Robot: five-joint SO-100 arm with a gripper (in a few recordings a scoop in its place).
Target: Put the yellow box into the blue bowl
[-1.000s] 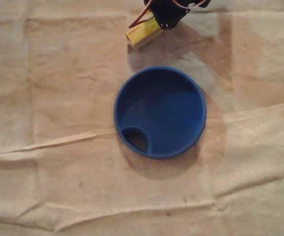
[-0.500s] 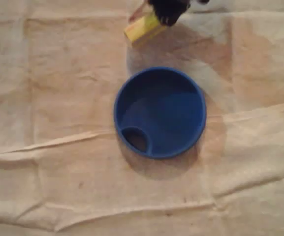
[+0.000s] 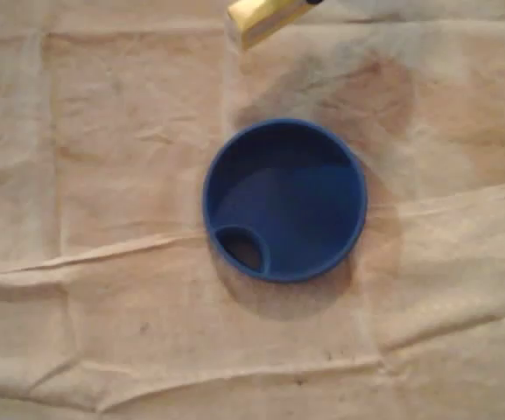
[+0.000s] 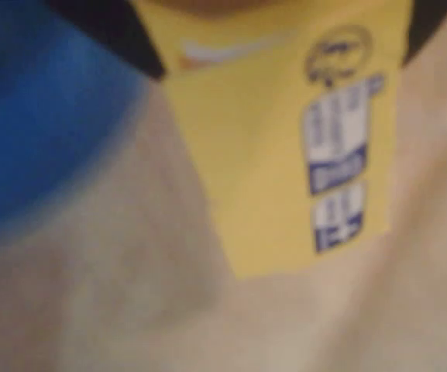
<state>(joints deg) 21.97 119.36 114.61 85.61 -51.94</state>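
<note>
Yellow box [image 3: 263, 16]: oblong carton with blue-and-white label print. In the overhead view it lies aslant beyond the blue bowl's far rim and well apart from it, at the picture's top edge.

Gripper [image 4: 281, 48]: black fingers [image 4: 142, 54] press either side of the box in the wrist view, so the jaws are clamped on it.

Blue bowl [image 3: 361, 203]: round and upright, with a small oval opening [image 3: 241, 249] inside its lower-left rim.

Cloth [image 3: 103, 306]: beige and creased, under the bowl.

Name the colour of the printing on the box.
Blue and white, on the yellow box; clearest in the wrist view.
</note>
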